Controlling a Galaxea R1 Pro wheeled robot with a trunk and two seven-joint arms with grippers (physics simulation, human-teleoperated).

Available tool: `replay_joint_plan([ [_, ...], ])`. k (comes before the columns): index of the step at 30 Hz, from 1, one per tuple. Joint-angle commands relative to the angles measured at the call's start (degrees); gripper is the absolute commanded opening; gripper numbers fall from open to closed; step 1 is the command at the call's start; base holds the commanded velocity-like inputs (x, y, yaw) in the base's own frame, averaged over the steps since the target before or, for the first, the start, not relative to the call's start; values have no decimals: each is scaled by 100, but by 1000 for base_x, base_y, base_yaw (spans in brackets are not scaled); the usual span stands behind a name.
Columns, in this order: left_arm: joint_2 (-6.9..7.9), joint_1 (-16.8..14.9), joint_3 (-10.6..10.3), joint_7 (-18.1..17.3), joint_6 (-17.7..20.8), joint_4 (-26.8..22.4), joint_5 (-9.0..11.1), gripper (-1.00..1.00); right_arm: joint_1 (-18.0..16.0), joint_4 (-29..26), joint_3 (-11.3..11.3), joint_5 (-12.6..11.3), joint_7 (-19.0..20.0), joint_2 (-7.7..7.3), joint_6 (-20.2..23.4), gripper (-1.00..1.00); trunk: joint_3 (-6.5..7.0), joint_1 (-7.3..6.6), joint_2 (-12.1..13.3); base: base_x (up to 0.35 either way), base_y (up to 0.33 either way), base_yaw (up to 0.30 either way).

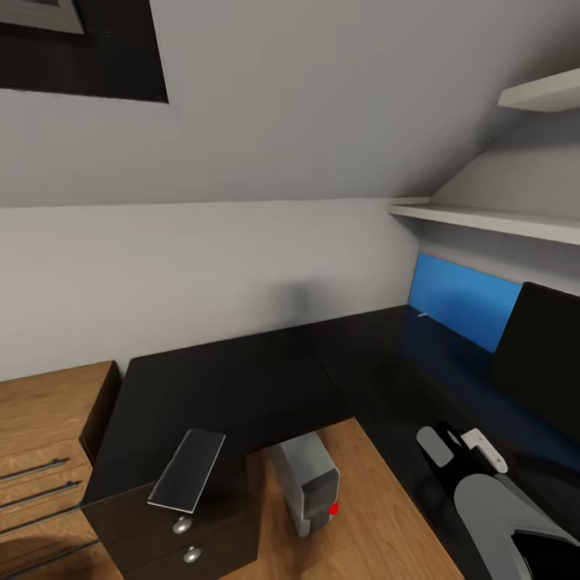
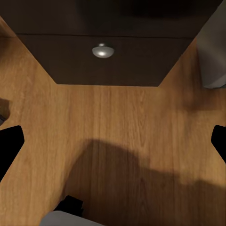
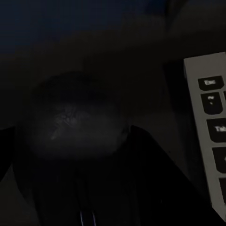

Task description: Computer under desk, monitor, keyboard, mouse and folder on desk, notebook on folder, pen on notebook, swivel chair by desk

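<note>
Drawers of a light wooden chest (image 1: 36, 451) fill the near left corner of the head view. Right of it stands the desk (image 1: 242, 387), its glossy black top L-shaped, with silver-knobbed drawers (image 1: 187, 540) at its near left end. On that end lies a thin grey slab (image 1: 188, 469), tilted; I cannot tell what it is. Just right, the computer (image 1: 310, 483) stands on the wood floor (image 1: 379, 515) in the desk's inner corner. Farther right, a blue panel stands along the right-hand wall behind the desk, and the black monitor (image 1: 538, 354) stands beside it. The right gripper (image 1: 459, 447) hovers over the desk's right wing; whether its jaws are wide or narrow I cannot tell. Its wrist view shows the dark mouse (image 3: 77, 117) close below, with the keyboard (image 3: 209, 127) near it. The left gripper (image 2: 113, 141) is spread wide above the floor, before a drawer knob (image 2: 102, 50).
</note>
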Motion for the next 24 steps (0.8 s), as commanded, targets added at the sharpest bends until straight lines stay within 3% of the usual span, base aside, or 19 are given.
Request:
replay_joint_plan([
  [1,7,-2,-23,37,-7,-13,41,100,-2,-7,6,-74,0,-4,-51,-100,-24,23,-46,0,0,0],
  [10,7,-2,-7,43,-12,-13,41,100,-2,-31,6,-75,-12,-5,-50,-100,-186,221,-407,0,0,0],
  [19,7,-2,3,46,-15,-13,41,100,-2,-33,9,-74,-19,-5,-51,-100,-186,221,-407,0,0,0],
  [24,7,-2,4,46,-15,-13,41,100,-2,-33,6,-74,-25,-5,-51,-100,-186,221,-407,0,0,-153],
])
